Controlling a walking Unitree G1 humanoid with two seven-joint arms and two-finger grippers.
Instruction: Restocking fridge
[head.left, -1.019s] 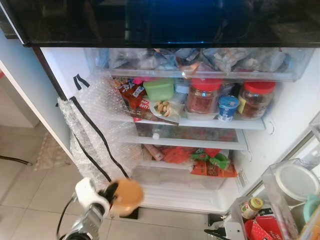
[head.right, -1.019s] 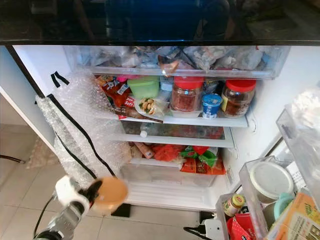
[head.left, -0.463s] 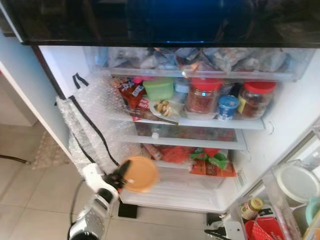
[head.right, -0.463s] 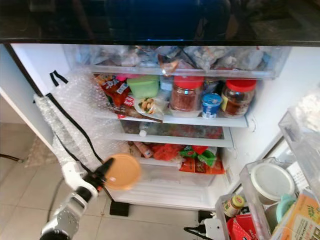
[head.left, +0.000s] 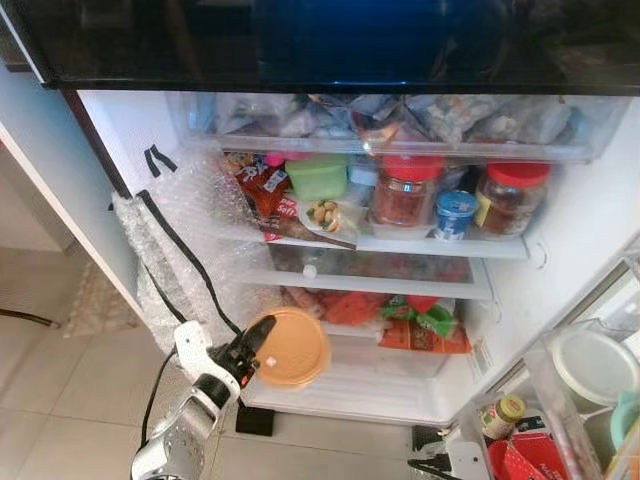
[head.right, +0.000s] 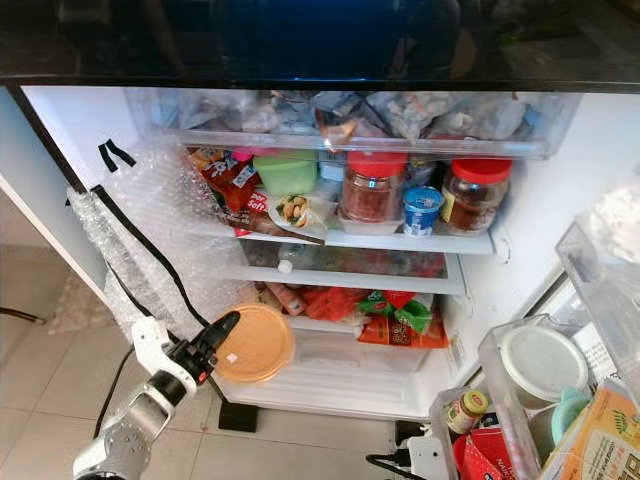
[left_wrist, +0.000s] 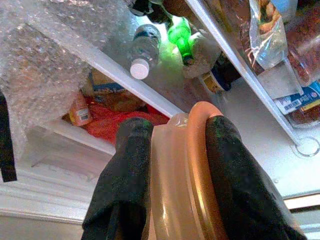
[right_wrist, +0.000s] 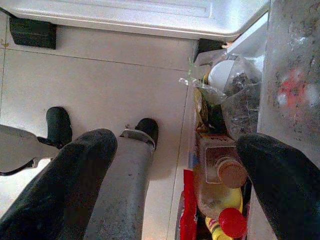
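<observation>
My left gripper (head.left: 258, 350) is shut on a round tub with an orange lid (head.left: 291, 347), held on its side in front of the fridge's lowest compartment (head.left: 360, 375). In the left wrist view both black fingers (left_wrist: 131, 185) clamp the tub (left_wrist: 180, 190) across lid and base, below a shelf with lying bottles (left_wrist: 145, 47). Above, the shelf (head.left: 400, 245) carries red-lidded jars (head.left: 408, 190), a green box (head.left: 318, 178) and a blue cup (head.left: 455, 215). My right gripper (right_wrist: 170, 195) is open and points down at the tiled floor beside the door bin.
Bubble wrap with black tape (head.left: 185, 250) hangs along the fridge's left wall. On the right, door bins hold a white-lidded tub (head.left: 592, 365) and a small jar (head.left: 505, 410). A black block (head.left: 255, 420) lies on the floor.
My left arm has risen and reached forward and right, carrying the tub from near the floor up to the lowest compartment's front.
</observation>
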